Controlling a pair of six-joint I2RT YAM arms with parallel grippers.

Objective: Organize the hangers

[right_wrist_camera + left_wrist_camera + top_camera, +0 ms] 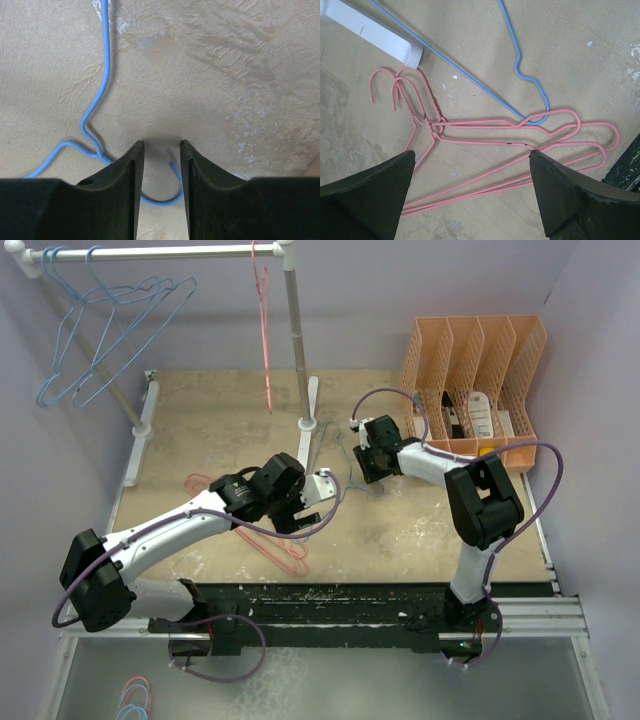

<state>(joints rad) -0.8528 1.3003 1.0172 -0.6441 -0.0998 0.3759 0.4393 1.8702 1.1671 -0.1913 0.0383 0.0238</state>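
The left gripper (472, 200) hangs over the tan bench (200, 440) with its jaws spread wide and nothing between them. Straight below it lie 3 pink hangers (520, 132), flat on the bench and overlapping almost edge on edge. Their hooks sit side by side near the white foot of the pole rack (370, 32). Their long bottom wires run across the gap between the gripper's fingers (375, 195), well below the tips.

A blue hanger (470, 77) also lies flat on the bench. 1 of its shoulder bends crosses the upper pink wire, and its long straight side runs up to touch the corner of the rack foot.

The right gripper (161, 145) is low over the hook of this blue hanger. Its jaws are only narrowly parted, and the hook's curl and free tip show in the slit between them. The wire is far thinner than the gap, so it does not look pinched.

From above, a bunch of light blue hangers (100, 330) hangs at the left end of the rack's rod. 1 pink-red hanger (265, 330) hangs edge-on near the right upright. The orange slotted file holder (475, 350) stands at the bench's far right corner, just beyond the right arm.
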